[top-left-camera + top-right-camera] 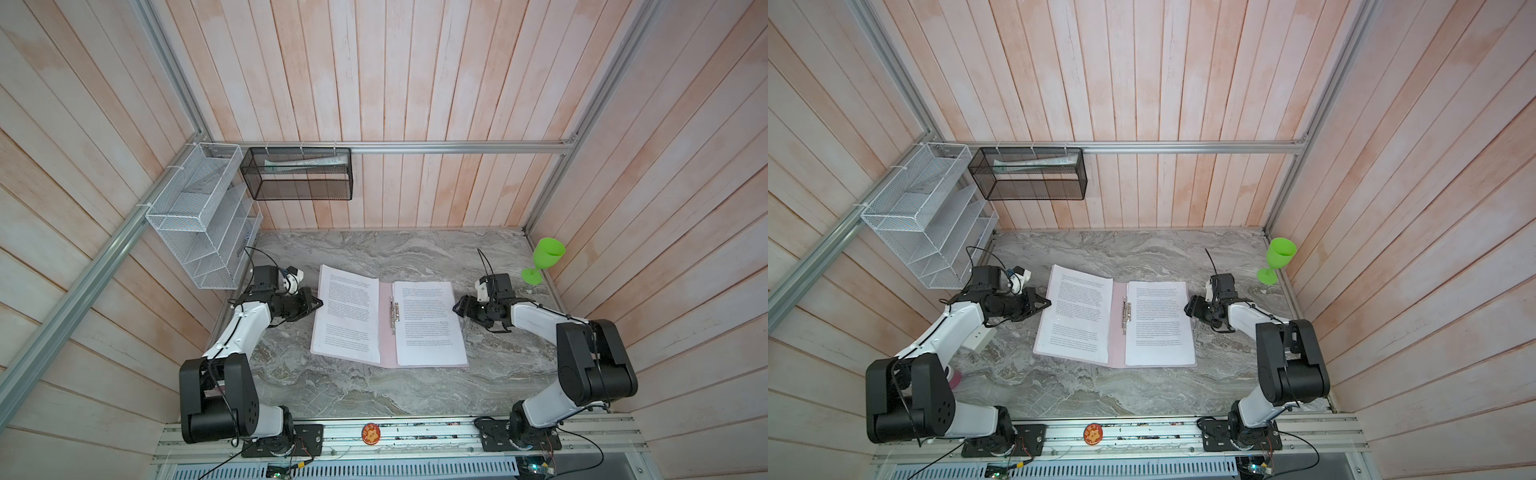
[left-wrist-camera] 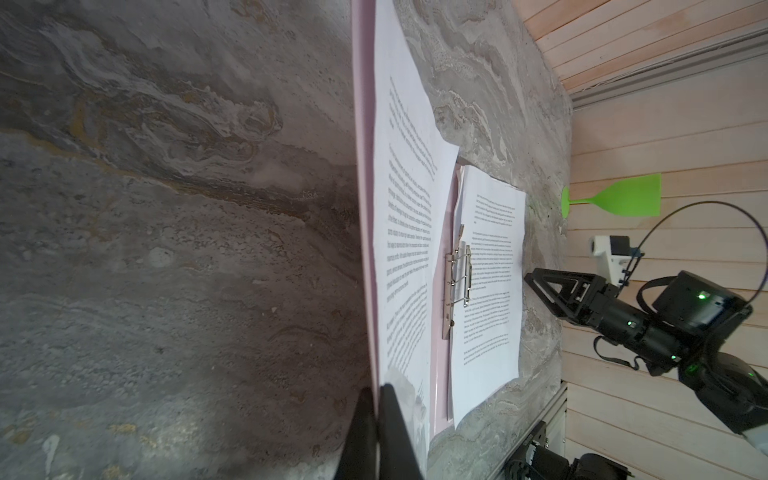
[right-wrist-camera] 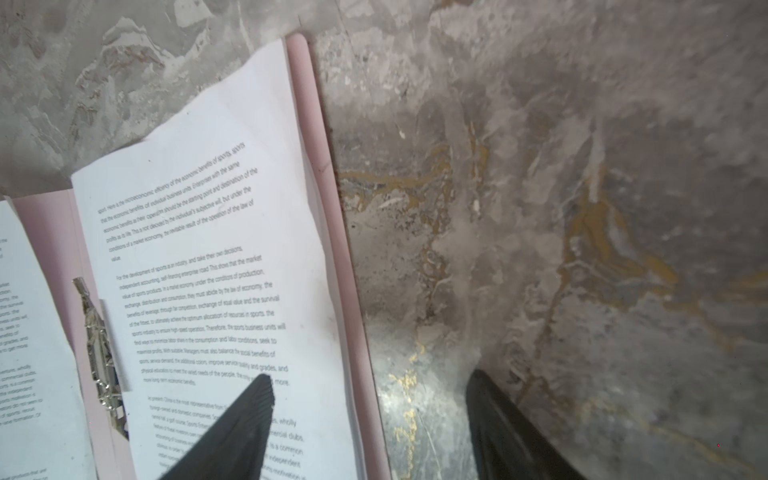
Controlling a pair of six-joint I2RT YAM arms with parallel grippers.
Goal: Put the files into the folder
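Note:
The pale pink folder [image 1: 386, 332] [image 1: 1118, 332] lies open on the marble table, its silver clip [image 1: 393, 313] [image 2: 457, 282] along the spine. One printed white file [image 1: 347, 316] [image 2: 403, 208] rests on the left cover. Another file [image 1: 428, 324] [image 3: 208, 249] lies on the right half. My left gripper [image 1: 320, 302] [image 1: 1049, 302] [image 2: 376, 388] is shut on the left cover's outer edge, which is raised off the table. My right gripper [image 1: 457, 309] [image 1: 1187, 309] [image 3: 370, 378] is open, straddling the folder's right edge [image 3: 324, 166] and holding nothing. One fingertip [image 3: 262, 390] is over the right file.
A green plastic goblet [image 1: 544, 259] [image 2: 615, 201] stands at the table's far right corner. A white wire rack [image 1: 203, 220] and a black mesh basket [image 1: 299, 174] hang on the walls at the back left. A round orange badge [image 1: 371, 433] sits on the front rail.

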